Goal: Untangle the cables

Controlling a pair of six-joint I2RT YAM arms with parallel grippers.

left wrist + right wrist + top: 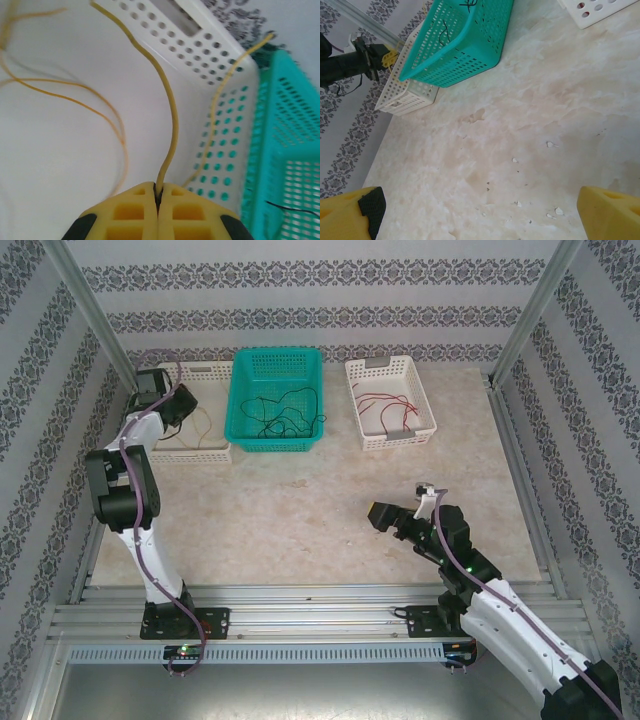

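**A:** Entry one, left gripper. Condition?

**B:** Fingers pressed together on one yellow cable. It rises from the pinch inside the left white basket. More yellow strands lie loose on that basket's floor.

**A:** Entry two, right gripper.

**B:** Fingers wide apart, nothing between them. It hangs over bare table, well apart from all three baskets.

**A:** Cables, by location.

**B:** Yellow: left white basket. Red cables: right white basket. Black cables: teal basket between the two, looped over one another.

**A:** Progress?

**B:** By my estimate, well along. Yellow, red and black each sit in a basket of their own. Outstanding: letting go of the held yellow cable.

**A:** Items not verifiable?

**B:**
- The held cable's far end runs off the top edge of the left wrist view.
- The left arm covers part of the left white basket from above.
- Whether any red or yellow strand is still mixed in with the black ones is too fine to tell.
- The loose yellow strands are blurred, so crossings among them cannot be counted.
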